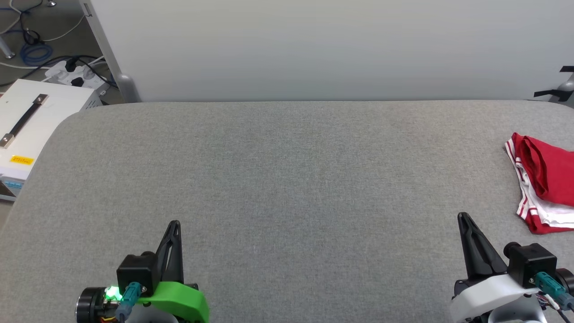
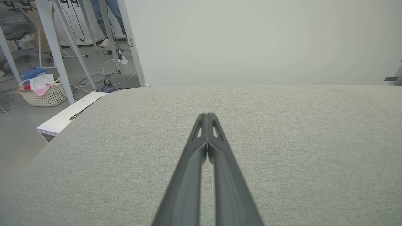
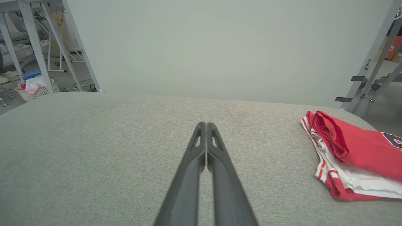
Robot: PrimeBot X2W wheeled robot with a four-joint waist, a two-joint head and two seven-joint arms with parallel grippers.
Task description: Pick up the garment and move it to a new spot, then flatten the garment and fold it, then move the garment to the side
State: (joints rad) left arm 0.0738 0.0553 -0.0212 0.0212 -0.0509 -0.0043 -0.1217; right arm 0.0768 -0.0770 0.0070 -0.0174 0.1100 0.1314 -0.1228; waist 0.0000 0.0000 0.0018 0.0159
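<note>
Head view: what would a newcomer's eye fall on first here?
The red and white garment, loosely folded at the right edge of the grey table, stands out most. Next come the left gripper and the right gripper near the bottom, both shut, empty and apart from the garment.

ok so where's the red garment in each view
head view: garment at the right edge, on the grey table, ahead and right of the right tool.
right wrist view: garment at right, mid-height.
left wrist view: the table's left corner and basket instead.
shared landmark: the table's far edge against the pale wall.
</note>
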